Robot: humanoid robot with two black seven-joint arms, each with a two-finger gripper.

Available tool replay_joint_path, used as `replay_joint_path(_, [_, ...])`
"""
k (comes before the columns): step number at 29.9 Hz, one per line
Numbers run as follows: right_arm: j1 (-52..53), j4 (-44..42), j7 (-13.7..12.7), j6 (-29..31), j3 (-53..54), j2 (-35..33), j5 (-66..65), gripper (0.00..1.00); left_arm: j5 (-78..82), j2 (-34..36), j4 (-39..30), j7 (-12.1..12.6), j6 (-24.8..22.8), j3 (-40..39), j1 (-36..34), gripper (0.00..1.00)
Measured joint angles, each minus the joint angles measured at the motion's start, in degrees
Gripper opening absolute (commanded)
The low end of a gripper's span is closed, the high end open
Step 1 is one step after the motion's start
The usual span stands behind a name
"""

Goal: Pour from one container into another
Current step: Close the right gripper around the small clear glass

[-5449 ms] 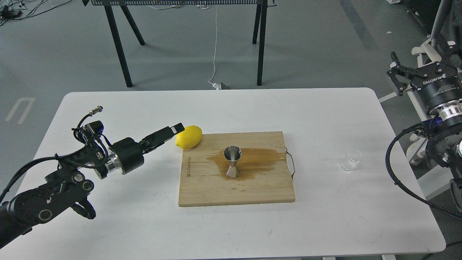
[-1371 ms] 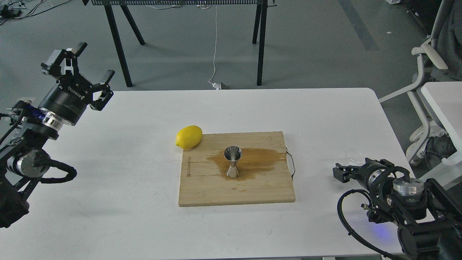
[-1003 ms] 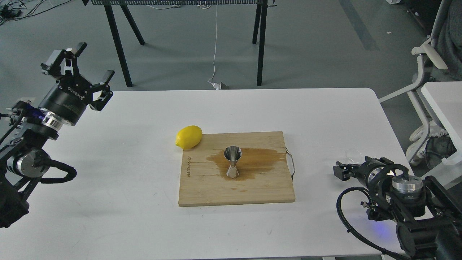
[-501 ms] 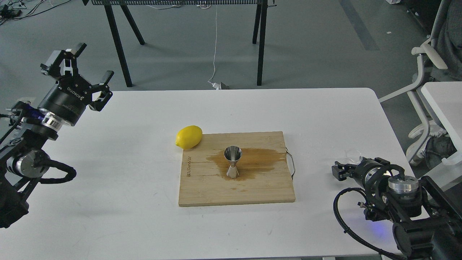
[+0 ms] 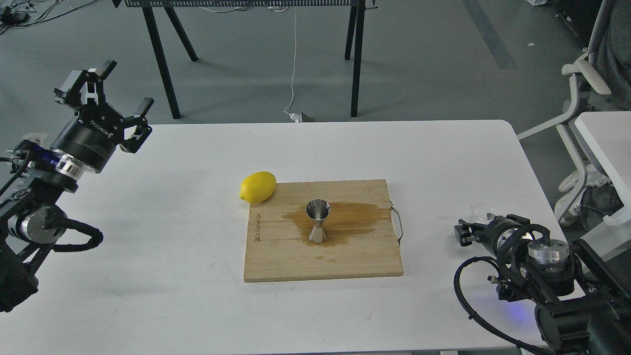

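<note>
The steel jigger (image 5: 318, 221) stands upright on the wooden cutting board (image 5: 276, 261), in a brown wet stain. Far right on the table sits the small clear glass cup (image 5: 482, 212), partly hidden by my right gripper (image 5: 463, 232). That gripper lies low over the table, its tip just in front of and left of the cup; it is dark and I cannot tell its fingers apart or whether it touches the cup. My left gripper (image 5: 129, 83) is raised at the far left, open and holding nothing.
A yellow lemon (image 5: 258, 187) rests against the board's far left corner. The board has a metal handle (image 5: 398, 226) on its right side. A white chair (image 5: 584, 98) and a second table stand past the right table edge.
Since 5.4 s ago the left arm has lifted away from the lemon and the right arm has come down beside the cup. Over the last second the right gripper hardly moved.
</note>
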Motion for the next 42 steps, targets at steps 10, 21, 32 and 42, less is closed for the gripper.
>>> replay_joint_path(10, [0.1,0.0,0.0,0.0,0.0,0.0,0.0,0.59,0.0,-0.1,0.0,0.0,0.0,0.0,0.0,0.95])
replay_joint_path(21, [0.1,0.0,0.0,0.0,-0.1,0.0,-0.1,0.54,0.0,-0.1,1.0,0.0,0.0,0.0,0.0,0.95])
replay_joint_path(32, [0.1,0.1,0.0,0.0,-0.2,0.0,-0.1,0.51,0.0,-0.1,1.1,0.0,0.0,0.0,0.2,0.95])
replay_joint_path(42, [0.1,0.3,-0.1,0.0,-0.3,-0.1,-0.2,0.50,0.0,-0.1,1.1,0.0,0.0,0.0,0.5,0.95])
